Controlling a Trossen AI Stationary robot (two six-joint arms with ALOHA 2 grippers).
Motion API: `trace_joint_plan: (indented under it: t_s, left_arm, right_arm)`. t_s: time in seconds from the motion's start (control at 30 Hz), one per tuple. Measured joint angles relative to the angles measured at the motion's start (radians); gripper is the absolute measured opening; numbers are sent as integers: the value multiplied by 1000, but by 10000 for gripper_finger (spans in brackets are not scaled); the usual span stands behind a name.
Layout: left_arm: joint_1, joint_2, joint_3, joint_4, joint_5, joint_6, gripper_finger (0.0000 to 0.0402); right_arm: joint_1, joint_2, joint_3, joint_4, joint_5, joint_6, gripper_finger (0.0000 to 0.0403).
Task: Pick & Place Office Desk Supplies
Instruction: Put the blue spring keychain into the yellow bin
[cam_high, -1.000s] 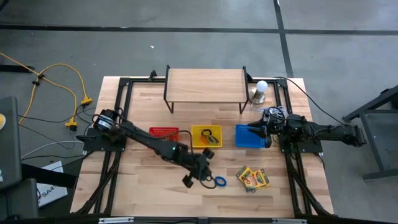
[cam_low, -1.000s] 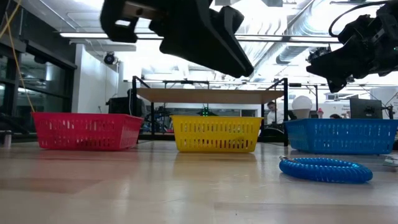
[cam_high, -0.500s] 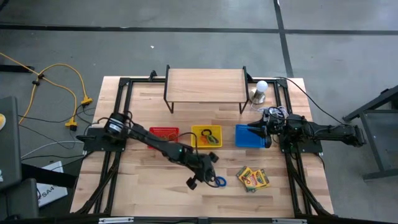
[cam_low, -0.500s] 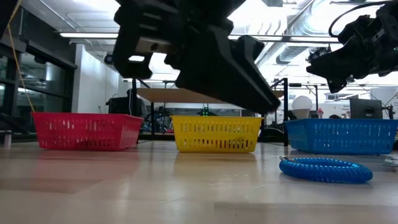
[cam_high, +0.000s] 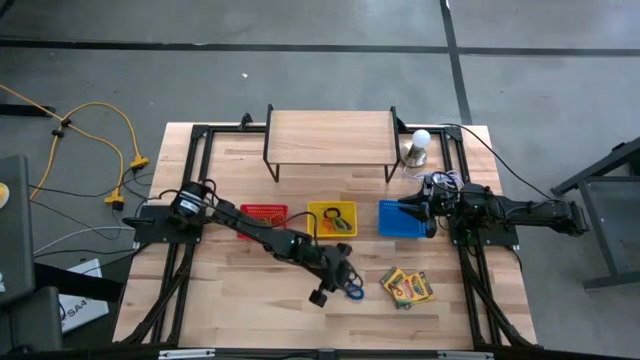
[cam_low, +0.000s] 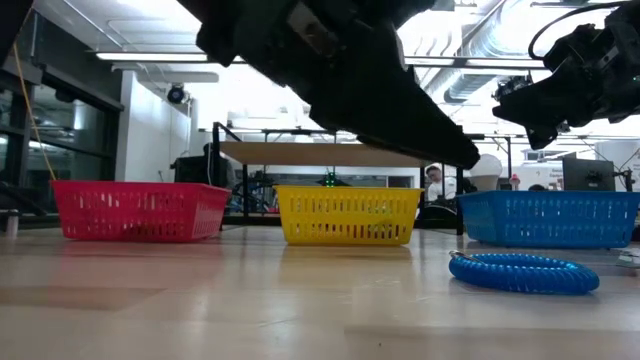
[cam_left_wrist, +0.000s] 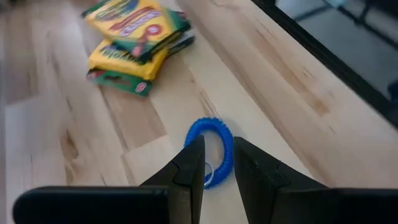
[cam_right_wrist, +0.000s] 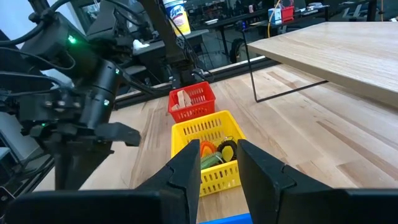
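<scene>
Left claw (cam_left_wrist: 217, 165) poised just above blue ring (cam_left_wrist: 211, 151) on surface (cam_left_wrist: 74, 143), fingers parted, empty. Crayon boxes (cam_left_wrist: 138, 43) beyond. Right claw (cam_right_wrist: 219, 174) parked over blue basket (cam_high: 400, 220), slightly parted, empty.

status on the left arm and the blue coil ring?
Left gripper open, above blue coil ring, nothing held. Ring flat on table, crayon boxes beside it, apart. Right gripper waits, empty, over blue basket. Nothing blocking.

Left tool (cam_high: 340, 283) hovers over the blue ring (cam_high: 354, 292); crayon boxes (cam_high: 407, 287) lie just beside.
</scene>
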Motion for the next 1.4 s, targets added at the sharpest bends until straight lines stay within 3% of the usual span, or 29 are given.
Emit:
trace_joint_plan:
  t_s: [0.67, 1.1, 1.4]
  left_arm:
    - [11, 0, 0, -75, -63, -170, 77]
    - [-20, 26, 1, 4, -5, -77, 77]
    - [-30, 49, 3, 8, -58, -64, 77]
  right_arm:
    - [0, 0, 0, -1, 0, 0, 94]
    - [0, 0, 0, -1, 1, 0, 94]
    - [0, 0, 0, 3, 1, 0, 94]
